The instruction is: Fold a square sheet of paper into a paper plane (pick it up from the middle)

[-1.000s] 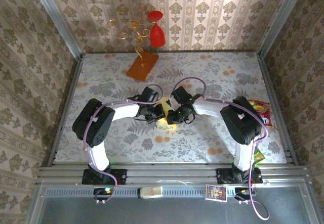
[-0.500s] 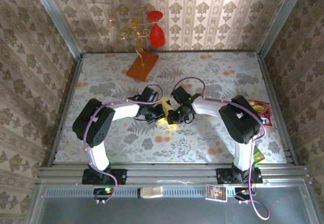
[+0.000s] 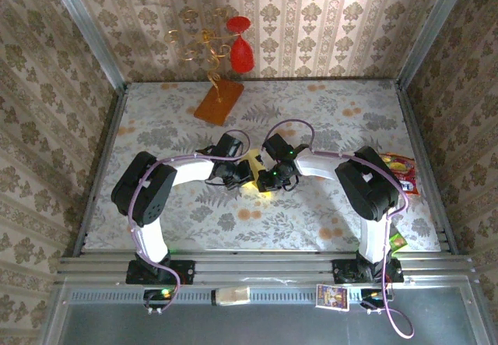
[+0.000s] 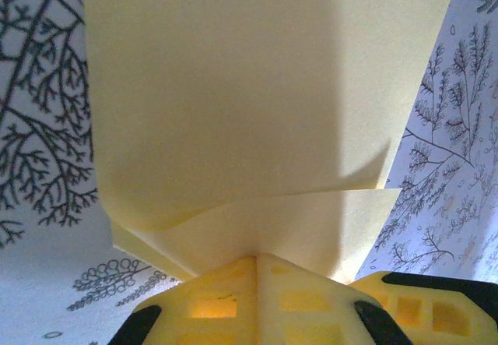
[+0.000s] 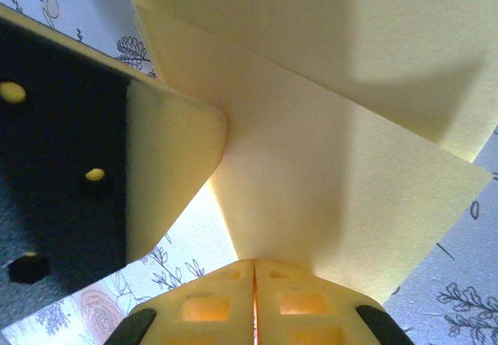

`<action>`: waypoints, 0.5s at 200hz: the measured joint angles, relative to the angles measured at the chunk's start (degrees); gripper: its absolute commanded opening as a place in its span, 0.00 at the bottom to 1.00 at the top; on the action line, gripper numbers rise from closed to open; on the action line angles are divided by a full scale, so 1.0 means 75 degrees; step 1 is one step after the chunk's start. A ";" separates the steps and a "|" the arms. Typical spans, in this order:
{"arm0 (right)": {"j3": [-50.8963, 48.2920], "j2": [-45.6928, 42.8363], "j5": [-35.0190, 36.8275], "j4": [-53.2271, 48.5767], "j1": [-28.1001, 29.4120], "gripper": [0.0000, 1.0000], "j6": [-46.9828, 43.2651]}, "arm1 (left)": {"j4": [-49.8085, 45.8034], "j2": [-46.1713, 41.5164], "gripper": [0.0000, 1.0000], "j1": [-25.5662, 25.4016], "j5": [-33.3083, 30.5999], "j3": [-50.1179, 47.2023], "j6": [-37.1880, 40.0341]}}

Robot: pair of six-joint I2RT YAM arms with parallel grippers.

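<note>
Left gripper (image 4: pixel 255 261): fingers pressed together, the square sheet of paper (image 4: pixel 249 88) pinched at their tips. From the fingertips the pale-yellow sheet is seen spreading forward in at least two overlapping layers. A slanted fold edge is noted just ahead of the tips.

Right gripper (image 5: pixel 254 265): fingers likewise closed, the same sheet nipped between the tips. Ahead of these fingers a flap is seen widening to the right, with a second layer lying across it further out. To the left of the tips, just beside the paper's edge, one black-and-yellow finger (image 5: pixel 167 166) of the left gripper is observed.

In the overhead view both grippers are found nearly tip to tip over the middle of the floral table (image 3: pixel 334 127), the sheet held between them. Whether the sheet's lower edge rests on the table cannot be told.
</note>
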 measured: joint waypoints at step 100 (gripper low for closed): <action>0.0000 0.0006 -0.0003 -0.0017 -0.0003 0.10 0.0003 | 0.0574 0.0003 0.10 -0.0009 0.0061 0.0000 0.0187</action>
